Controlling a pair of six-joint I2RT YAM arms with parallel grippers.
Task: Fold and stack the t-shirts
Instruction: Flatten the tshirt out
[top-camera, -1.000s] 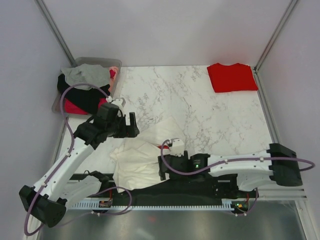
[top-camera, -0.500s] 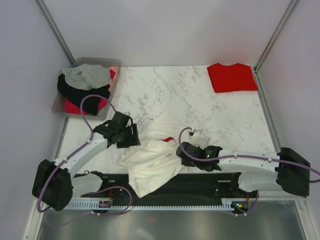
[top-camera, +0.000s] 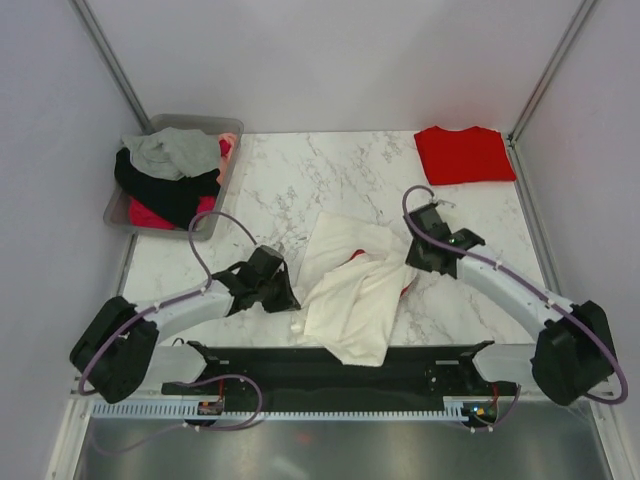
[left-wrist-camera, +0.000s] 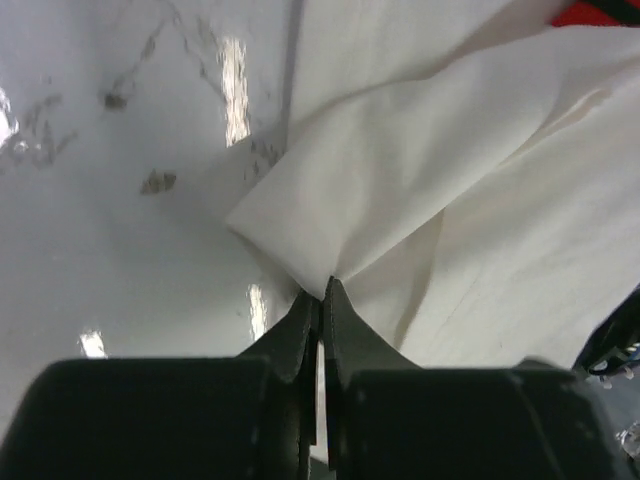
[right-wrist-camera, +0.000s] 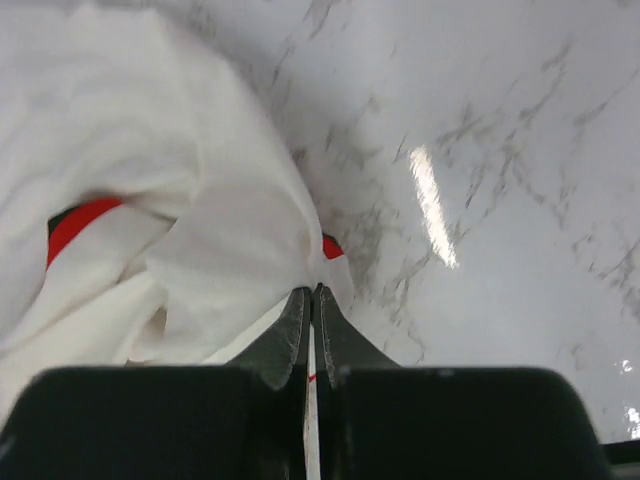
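The white shirt (top-camera: 350, 290) lay bunched near the middle of the tabletop (top-camera: 330, 175), pulled farther from the near edge than half a second before. The left hand (left-wrist-camera: 320, 292) pinched its left edge, and the right hand (right-wrist-camera: 312, 290), swung rightward, pinched its right edge. The folded red shirt (top-camera: 463, 155) stayed in the far right corner.

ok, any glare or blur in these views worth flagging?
Left wrist: bright glare streaks on the marble table; the left gripper, shut on the cream t-shirt, is dark and soft. Right wrist: one glare streak on the marble, the right gripper and nearby cloth slightly blurred. Top external: even light, sharp, no strong glare.
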